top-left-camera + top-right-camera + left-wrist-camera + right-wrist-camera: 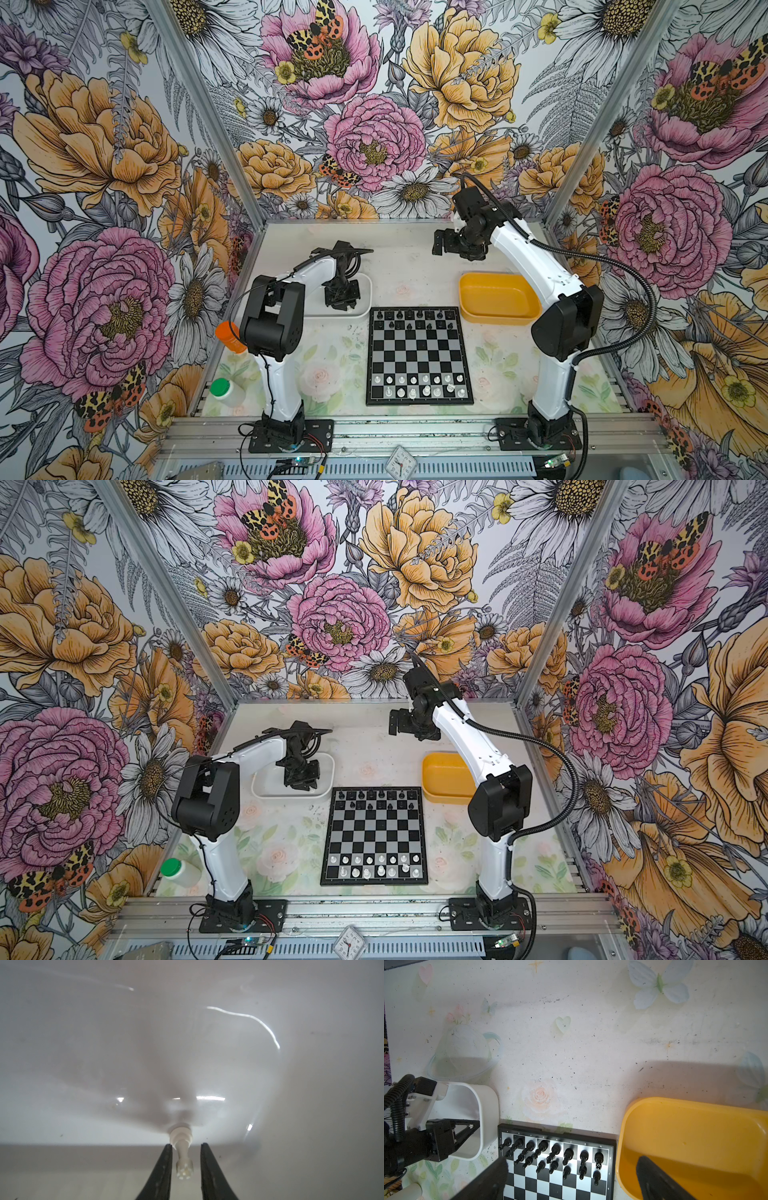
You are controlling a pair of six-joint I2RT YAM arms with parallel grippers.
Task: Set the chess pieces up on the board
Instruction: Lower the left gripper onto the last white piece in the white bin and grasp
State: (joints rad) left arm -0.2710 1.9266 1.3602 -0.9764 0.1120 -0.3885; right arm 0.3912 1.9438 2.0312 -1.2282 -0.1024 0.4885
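Here, white tray (367,297) walls enclose the left hand (340,306).

Left arm (309,270): elbow bent, white forearm reaching to the far side, wrist turned downward.
Left hand (186,1145): low, pointing down; the two dark fingers (166,1159) stand narrowly apart.
Right arm (528,257): stretched up and back, wrist folded inward.
Right hand (439,245): held high, tilted down, jaws spread wide.
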